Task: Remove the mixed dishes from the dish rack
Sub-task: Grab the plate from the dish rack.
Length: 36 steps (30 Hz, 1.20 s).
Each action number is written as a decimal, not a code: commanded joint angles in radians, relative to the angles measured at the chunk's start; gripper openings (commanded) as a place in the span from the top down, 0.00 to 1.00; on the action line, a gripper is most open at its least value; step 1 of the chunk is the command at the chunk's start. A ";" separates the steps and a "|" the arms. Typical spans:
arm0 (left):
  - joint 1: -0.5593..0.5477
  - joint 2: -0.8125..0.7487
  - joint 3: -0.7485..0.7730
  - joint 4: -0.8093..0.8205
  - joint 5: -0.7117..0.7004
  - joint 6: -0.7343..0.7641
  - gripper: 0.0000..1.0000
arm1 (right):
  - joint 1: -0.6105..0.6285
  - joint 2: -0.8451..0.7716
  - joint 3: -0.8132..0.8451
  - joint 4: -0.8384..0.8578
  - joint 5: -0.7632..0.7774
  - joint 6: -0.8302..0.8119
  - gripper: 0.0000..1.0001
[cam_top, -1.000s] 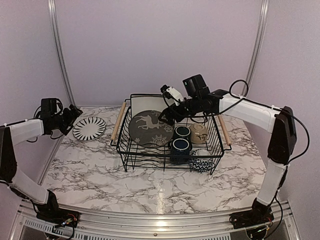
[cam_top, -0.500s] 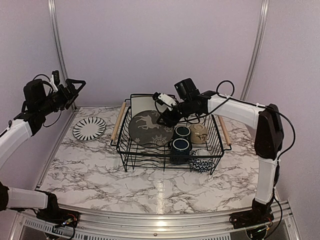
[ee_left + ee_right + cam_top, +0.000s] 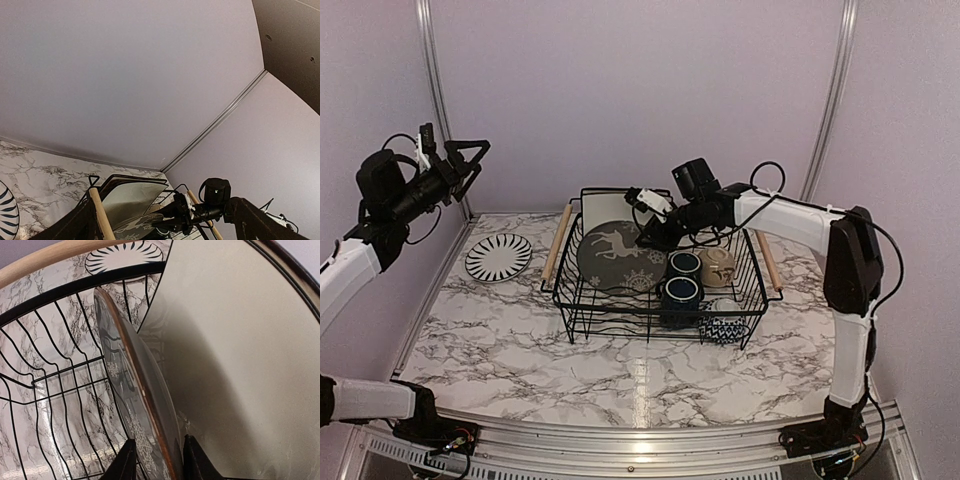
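Right fingers [image 3: 156, 458] were closing around the round grey deer plate's [image 3: 616, 257] rim inside the black wire rack [image 3: 660, 318], flat cream plate [image 3: 240, 365] behind; left fingers [image 3: 466, 158] spread, raised.

No legible text, labels, brands, numbers or signs in any view. Grey round deer-pattern plate [image 3: 620, 257] carries picture motifs only, no lettering. Black-and-white striped round plate [image 3: 498, 257] on marble-patterned tabletop [image 3: 620, 365] shows stripes only. Arm housings blank at this resolution.
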 commanded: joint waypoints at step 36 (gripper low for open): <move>-0.049 0.016 0.014 0.023 0.011 -0.013 0.01 | 0.021 0.035 0.157 -0.097 -0.122 -0.102 1.00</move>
